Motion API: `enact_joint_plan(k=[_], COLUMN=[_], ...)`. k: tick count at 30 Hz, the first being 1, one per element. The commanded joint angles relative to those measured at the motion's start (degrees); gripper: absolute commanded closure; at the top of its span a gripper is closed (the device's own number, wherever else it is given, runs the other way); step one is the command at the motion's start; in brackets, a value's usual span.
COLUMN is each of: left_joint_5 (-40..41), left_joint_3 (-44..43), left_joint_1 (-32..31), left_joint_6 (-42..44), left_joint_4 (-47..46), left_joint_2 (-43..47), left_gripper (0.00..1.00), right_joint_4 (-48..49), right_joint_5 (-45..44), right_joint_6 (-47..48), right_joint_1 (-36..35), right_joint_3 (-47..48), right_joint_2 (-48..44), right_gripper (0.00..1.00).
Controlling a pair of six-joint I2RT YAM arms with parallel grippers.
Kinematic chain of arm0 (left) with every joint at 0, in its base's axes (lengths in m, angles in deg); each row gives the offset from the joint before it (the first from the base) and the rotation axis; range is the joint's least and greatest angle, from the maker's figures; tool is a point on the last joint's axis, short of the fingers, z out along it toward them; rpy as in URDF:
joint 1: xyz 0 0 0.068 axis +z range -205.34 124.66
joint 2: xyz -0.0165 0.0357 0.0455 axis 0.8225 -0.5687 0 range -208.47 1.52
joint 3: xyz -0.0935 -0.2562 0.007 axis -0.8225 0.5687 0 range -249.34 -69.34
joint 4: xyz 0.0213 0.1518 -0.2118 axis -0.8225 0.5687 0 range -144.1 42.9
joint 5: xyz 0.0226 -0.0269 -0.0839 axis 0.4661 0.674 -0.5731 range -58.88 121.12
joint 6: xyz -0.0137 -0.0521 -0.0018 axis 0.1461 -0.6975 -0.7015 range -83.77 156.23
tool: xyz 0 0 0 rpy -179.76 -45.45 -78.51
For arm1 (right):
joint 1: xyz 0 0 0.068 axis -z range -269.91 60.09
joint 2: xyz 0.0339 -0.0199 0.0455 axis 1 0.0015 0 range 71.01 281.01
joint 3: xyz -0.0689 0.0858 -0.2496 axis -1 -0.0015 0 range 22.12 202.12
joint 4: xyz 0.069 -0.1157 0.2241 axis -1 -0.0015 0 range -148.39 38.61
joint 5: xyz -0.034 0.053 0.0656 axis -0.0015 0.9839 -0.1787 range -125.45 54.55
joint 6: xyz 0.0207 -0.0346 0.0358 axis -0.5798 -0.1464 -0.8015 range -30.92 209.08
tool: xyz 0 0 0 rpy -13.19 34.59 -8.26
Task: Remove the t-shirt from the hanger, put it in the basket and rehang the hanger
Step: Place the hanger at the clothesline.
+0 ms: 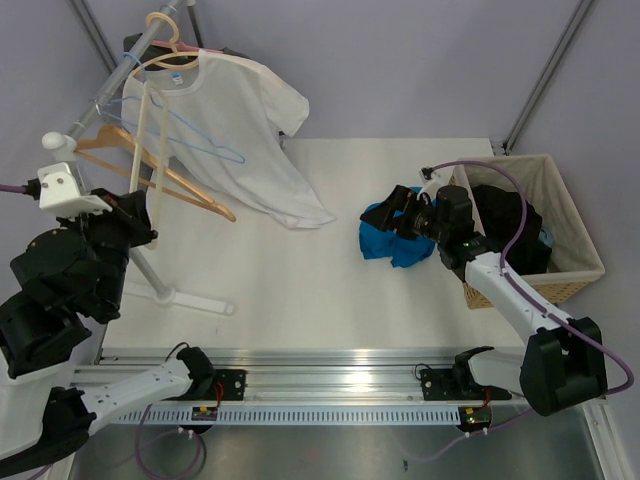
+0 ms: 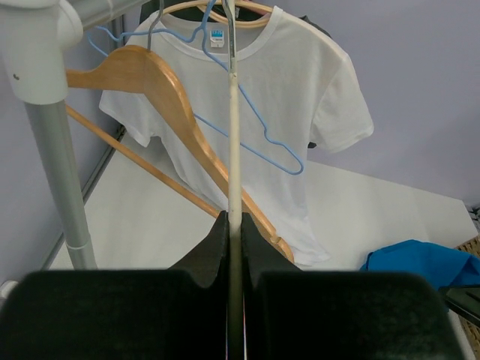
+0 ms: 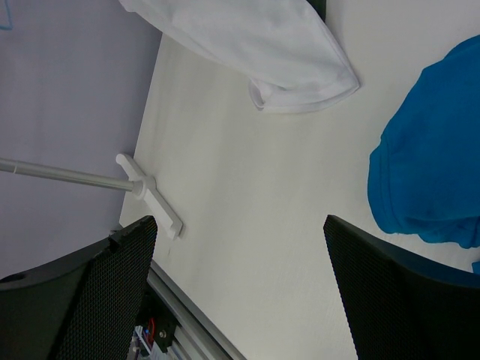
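Observation:
A white t-shirt [image 1: 245, 130] hangs on a pale wooden hanger [image 1: 170, 58] at the rack's top left, its hem resting on the table. It also shows in the left wrist view [image 2: 292, 97] and the right wrist view [image 3: 255, 45]. My left gripper [image 1: 150, 205] [image 2: 234, 221] is shut on a separate, empty pale hanger [image 2: 234, 150], seen edge-on in front of the shirt. My right gripper [image 1: 400, 210] [image 3: 240, 225] is open and empty, above a blue cloth, well right of the shirt.
An empty wooden hanger [image 1: 160, 170] [image 2: 165, 97] and a blue wire hanger [image 1: 200, 140] [image 2: 262, 142] hang beside the shirt. The rack's pole [image 2: 52, 165] and foot [image 1: 190, 295] stand at the left. A blue cloth [image 1: 395, 240] [image 3: 427, 150] lies mid-right. A basket [image 1: 575, 230] of dark clothes stands far right.

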Motion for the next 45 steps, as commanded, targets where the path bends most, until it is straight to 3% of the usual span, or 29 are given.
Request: enact_joint_plan(k=[1,12,16,22,24,30,45], left_joint_5=[2.09,12.54,18.08,26.44,26.53,26.00,22.40], left_joint_3=[2.21,2.13,-2.51,-16.31,-21.32,-24.58,-23.27], left_joint_1=[-0.01,-0.01,-0.01,0.69,1.83,7.37,18.97], left_joint_6=[-1.45,-3.04,-1.98,3.37,4.08,3.37,-0.66], left_joint_4=[-2.30,-2.21,-2.30,-2.30,-2.21,-2.38,-2.65], left_joint_2=[1.18,-6.28,-12.60,-27.00,-29.83,-35.82,-40.66], left_gripper=[1.00,1.00,1.00,1.00,1.00,1.00,1.00], right_joint_4=[1.94,1.15,0.97,1.15,0.89,0.45,-0.43], right_joint_5=[0.85,0.50,0.33,0.85,1.12,1.03,1.64], right_joint_6=[0.01,1.07,1.24,1.24,1.42,1.95,2.30], right_joint_1=[-1.05,-1.22,-1.22,-1.57,-1.75,-2.10,-2.63], right_joint_3=[1.00,1.62,1.62,1.97,2.06,2.67,2.76], right_joint_2=[0.38,1.26,1.52,2.32,2.58,2.93,1.09], right_gripper=[0.00,0.01,0.00,0.01,0.01,0.01,0.01])
